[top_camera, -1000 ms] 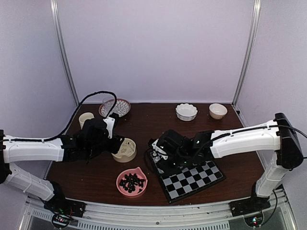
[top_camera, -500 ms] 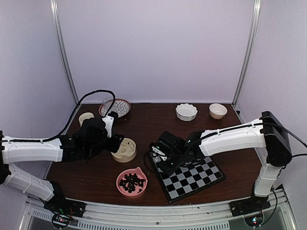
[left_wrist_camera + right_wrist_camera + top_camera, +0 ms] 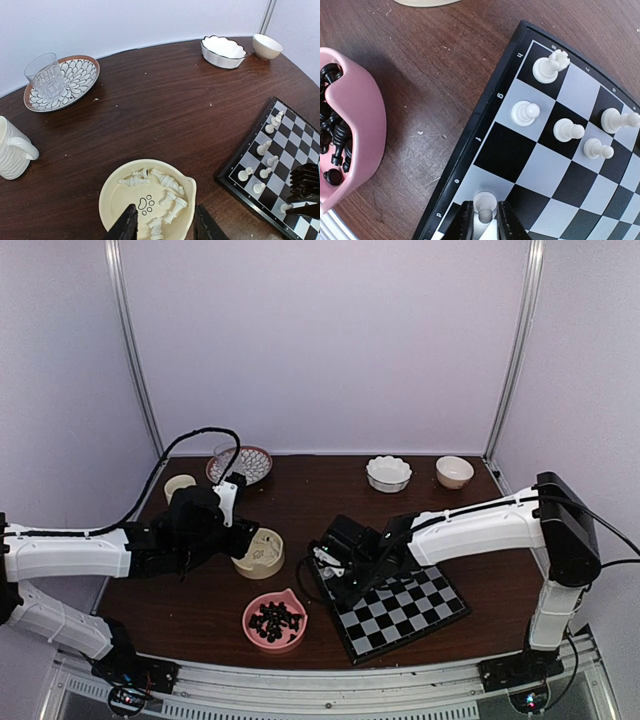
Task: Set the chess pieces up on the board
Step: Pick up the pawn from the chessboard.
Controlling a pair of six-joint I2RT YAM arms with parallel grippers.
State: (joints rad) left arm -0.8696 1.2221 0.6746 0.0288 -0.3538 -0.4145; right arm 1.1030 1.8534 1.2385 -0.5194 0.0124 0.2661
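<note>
Right arm (image 3: pixel 470 525) shifted left over board (image 3: pixel 410 605) on dark table (image 3: pixel 320 500), lilac walls (image 3: pixel 320 340) around.

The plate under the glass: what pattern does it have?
Plate: white with dark petal outlines, brown rim; best in left wrist view.

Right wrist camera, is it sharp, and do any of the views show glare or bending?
Right wrist: sharp and evenly lit, the white pawn in the right tool and the board lettering crisp, no glare. Left wrist: also sharp, but the far edge of the table bows, a wide-lens effect. Top external: softer; the black pieces in the pink bowl merge into one dark clump.
</note>
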